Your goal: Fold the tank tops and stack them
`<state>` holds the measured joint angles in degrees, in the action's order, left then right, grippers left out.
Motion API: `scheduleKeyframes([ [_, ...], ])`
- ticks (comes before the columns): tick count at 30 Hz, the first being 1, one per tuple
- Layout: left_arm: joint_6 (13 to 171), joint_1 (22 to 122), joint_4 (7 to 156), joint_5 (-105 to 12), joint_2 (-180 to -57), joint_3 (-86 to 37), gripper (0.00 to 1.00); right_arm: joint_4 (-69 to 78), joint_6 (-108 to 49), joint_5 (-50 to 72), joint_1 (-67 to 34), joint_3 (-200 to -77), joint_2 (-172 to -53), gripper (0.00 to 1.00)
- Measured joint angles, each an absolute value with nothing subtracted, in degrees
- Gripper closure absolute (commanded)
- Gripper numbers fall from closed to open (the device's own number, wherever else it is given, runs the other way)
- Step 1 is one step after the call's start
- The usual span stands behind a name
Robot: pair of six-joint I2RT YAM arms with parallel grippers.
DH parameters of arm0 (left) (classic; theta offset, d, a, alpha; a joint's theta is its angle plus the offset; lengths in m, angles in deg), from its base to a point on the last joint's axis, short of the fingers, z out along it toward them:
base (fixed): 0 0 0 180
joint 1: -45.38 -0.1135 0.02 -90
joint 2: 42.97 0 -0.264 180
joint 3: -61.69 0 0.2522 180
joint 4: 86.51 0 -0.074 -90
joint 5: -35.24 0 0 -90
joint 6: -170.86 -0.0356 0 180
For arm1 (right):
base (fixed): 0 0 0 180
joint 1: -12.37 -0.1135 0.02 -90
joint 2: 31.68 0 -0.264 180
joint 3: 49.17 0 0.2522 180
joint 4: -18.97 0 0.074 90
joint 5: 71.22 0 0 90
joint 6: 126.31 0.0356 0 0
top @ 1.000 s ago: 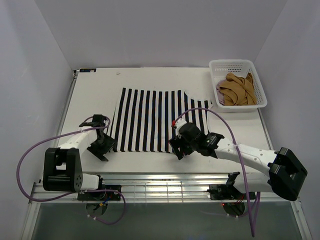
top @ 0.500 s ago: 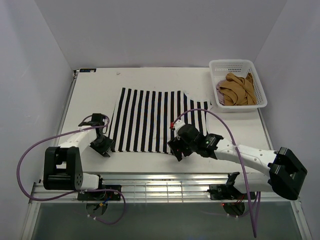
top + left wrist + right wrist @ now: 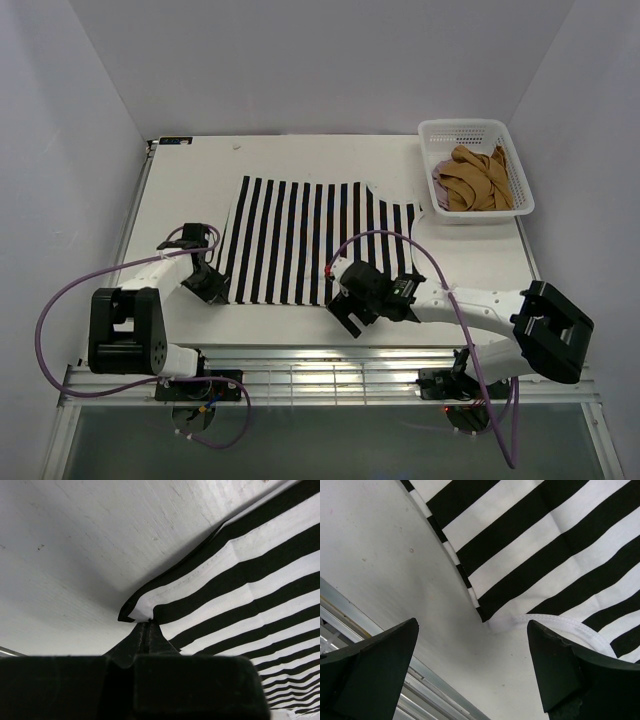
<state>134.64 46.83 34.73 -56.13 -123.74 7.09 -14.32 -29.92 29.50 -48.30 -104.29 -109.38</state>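
Okay, left gripper [image 3: 208, 284] is sitting at the near left corner of the striped top [image 3: 300, 235], jaws pinched tight together on that hemmed corner. The wrist view is showing the corner tucked right between the fingertips. Striped top is lying flat and spread out mid-table [image 3: 180, 190], stripes running away from the arms. Right gripper [image 3: 347, 306] is hanging low at the top's near right corner, jaws gaping wide and gripping nothing. Its fingers [image 3: 375, 670] are straddling that corner and a white-trimmed edge. Far right, white basket [image 3: 465, 126] is sitting at the table's back corner, close beside the striped top. It is holding the tan top [image 3: 480, 180] bunched up, with the pink top [image 3: 440, 186] peeking out at its left side.
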Motion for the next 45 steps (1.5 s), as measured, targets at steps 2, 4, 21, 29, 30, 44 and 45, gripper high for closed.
scheduleKeyframes([
  [2,134.51,46.83,35.30,-56.19,-123.02,7.62,1.00,-14.32,-30.16,29.50,-48.65,-104.34,-109.75,0.16],
  [4,134.51,46.83,36.00,-56.52,-121.99,8.36,1.00,-14.28,-30.47,29.45,-48.84,-104.40,-110.51,0.27],
  [21,135.77,46.83,37.57,-58.88,-118.82,9.54,1.00,-13.21,-30.51,33.76,-48.89,-104.56,-114.56,0.92],
  [29,135.34,46.83,38.25,-58.38,-111.79,9.54,1.00,-13.71,-30.75,35.38,-48.89,-106.61,-113.94,0.92],
  [30,135.27,46.83,38.25,-58.16,-111.68,9.41,1.00,-14.23,-30.79,35.53,-48.89,-107.07,-113.44,0.92],
  [44,135.29,46.83,38.38,-55.95,-115.00,0.40,1.00,-17.99,-33.68,37.56,-44.30,-113.41,-111.15,0.92],
  [45,135.31,46.83,38.45,-55.91,-115.78,-0.32,1.00,-18.23,-34.01,37.52,-43.57,-113.93,-111.15,0.92],
])
